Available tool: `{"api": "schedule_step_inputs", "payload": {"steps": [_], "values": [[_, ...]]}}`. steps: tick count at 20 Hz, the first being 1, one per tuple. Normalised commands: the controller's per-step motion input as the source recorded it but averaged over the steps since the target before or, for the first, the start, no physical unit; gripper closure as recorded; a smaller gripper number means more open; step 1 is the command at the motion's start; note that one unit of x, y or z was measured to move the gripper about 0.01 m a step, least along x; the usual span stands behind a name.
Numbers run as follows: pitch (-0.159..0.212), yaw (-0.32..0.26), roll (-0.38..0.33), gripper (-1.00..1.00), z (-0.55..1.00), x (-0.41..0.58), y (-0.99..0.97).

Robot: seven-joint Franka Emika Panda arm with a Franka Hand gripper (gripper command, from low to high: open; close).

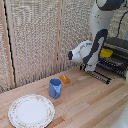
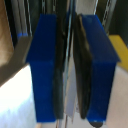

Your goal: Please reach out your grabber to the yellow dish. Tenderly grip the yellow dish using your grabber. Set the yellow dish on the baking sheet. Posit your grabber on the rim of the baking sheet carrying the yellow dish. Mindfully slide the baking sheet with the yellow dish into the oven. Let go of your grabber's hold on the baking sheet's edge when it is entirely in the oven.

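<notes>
1. Now the white robot arm's grabber, a pale block with short dark, blue-tipped fingers, is down at the front edge of the baking sheet, a flat dark tray of thin parallel wire bars.
2. Seen from the wrist view, the two blue finger pads stand nearly together, and a thin pale-and-dark strip runs in the narrow slit between them (it looks like the tray's edge, though the blur keeps me from being sure).
3. So the jaws are narrow, apparently pinching that rim of the baking sheet.
4. The small round bright yellow dish lies on the baking sheet, just behind the grabber, at the mouth of the oven, a small dark grey and silver countertop box.
5. A patch of yellow also shows past the fingers in the wrist view.
6. Part of the baking sheet sticks out from the oven over the light wooden bench.
7. Well apart from the oven, toward the exterior view's left, a small orange block lies on the bench.
8. Near the orange block stands a blue cup.
9. Farther from the oven, just beyond the cup, lies a large white plate with a patterned rim.
</notes>
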Motion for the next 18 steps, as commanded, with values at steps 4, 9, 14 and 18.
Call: {"api": "schedule_step_inputs", "payload": {"steps": [4,9,14,18], "values": [[-0.258,0.000,0.288,1.00,0.07,-0.174,0.00],[-0.110,0.003,0.216,1.00,0.42,-0.046,-0.31],[0.000,0.002,0.039,1.00,0.82,0.086,-0.49],[0.005,-0.002,0.075,1.00,0.82,0.149,-0.43]]}}
